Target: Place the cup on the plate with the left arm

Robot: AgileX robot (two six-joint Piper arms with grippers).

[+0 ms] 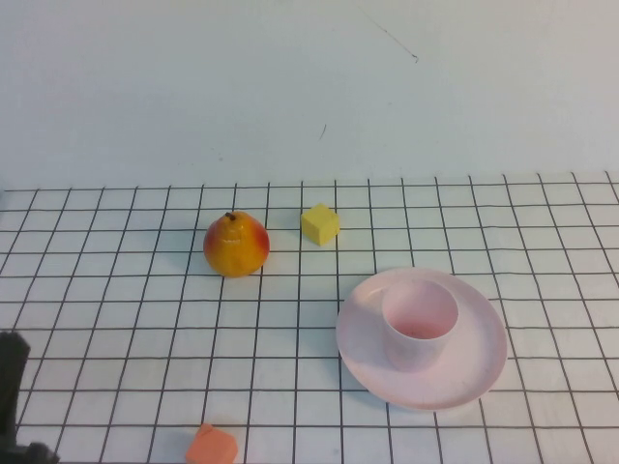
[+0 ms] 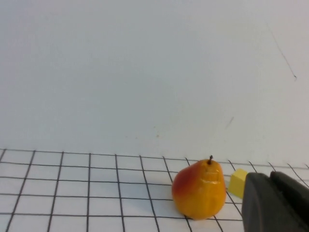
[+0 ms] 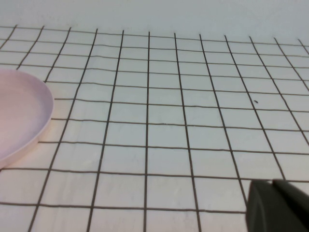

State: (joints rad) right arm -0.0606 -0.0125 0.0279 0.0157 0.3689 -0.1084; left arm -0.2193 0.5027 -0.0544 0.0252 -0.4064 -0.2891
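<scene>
The pale pink cup stands upright on the round pale pink plate at the right of the high view. Nothing holds it. My left gripper is shut and empty, raised at the table's near left, far from the cup. It faces the pear and the yellow cube. A dark part of the left arm shows at the high view's lower left edge. My right gripper is shut and empty, low over the grid to the right of the plate, whose rim shows in the right wrist view.
An orange-red pear and a yellow cube stand at the back middle; both also show in the left wrist view, the pear and the cube. An orange block lies at the near edge. A white wall backs the gridded table.
</scene>
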